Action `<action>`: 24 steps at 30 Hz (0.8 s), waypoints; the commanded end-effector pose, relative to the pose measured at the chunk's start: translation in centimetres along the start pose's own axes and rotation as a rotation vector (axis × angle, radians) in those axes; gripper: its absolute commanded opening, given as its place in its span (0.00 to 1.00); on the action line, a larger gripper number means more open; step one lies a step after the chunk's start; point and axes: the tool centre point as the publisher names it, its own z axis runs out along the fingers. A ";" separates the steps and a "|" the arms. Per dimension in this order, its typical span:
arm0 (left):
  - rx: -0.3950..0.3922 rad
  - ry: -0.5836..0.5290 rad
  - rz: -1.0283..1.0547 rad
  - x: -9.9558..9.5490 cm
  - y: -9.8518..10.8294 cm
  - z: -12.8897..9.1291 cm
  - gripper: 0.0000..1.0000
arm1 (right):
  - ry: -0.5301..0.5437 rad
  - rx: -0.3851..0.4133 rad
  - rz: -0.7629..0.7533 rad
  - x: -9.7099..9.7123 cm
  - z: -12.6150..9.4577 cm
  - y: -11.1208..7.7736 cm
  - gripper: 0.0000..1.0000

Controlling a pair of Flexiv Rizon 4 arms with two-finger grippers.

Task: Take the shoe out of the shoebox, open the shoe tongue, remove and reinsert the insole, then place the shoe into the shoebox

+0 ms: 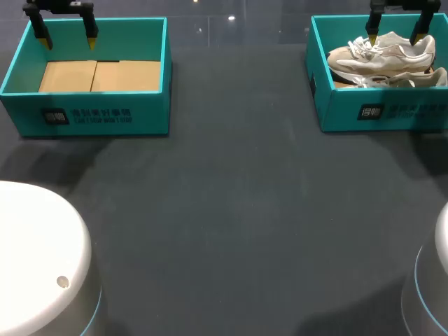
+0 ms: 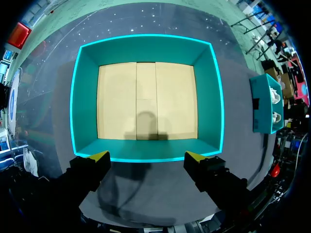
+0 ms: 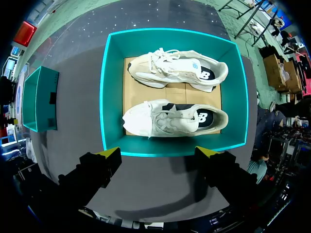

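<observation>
Head view, near to far.
- Bench [image 1: 231, 210]: dark surface, two teal boxes at far side.
- Left shoebox [image 1: 98, 115]: cardboard floor showing, no shoe inside. Left hand [image 1: 69, 42] above it, fingers wide apart, holding nothing.
- Right shoebox [image 1: 385, 105]: two pale shoes side by side, near shoe [image 3: 175, 118], far shoe [image 3: 177, 70]. Right hand [image 1: 394, 35] above them, fingers spread, nothing held.
- Step judged: lifting shoe out. Straddle one shoe's midfoot across its width, avoid laces, neighbouring shoe, box wall. Grip firmly, lift straight up.
</observation>
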 end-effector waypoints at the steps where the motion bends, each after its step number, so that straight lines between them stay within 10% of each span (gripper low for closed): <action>1: 0.000 -0.001 0.000 0.0 0.0 0.0 1.00 | -0.001 0.001 0.000 0.0 0.0 0.0 1.00; 24: 0.000 -0.001 0.000 0.0 0.0 0.0 1.00 | -0.018 -0.001 0.005 -0.9 0.7 -0.3 1.00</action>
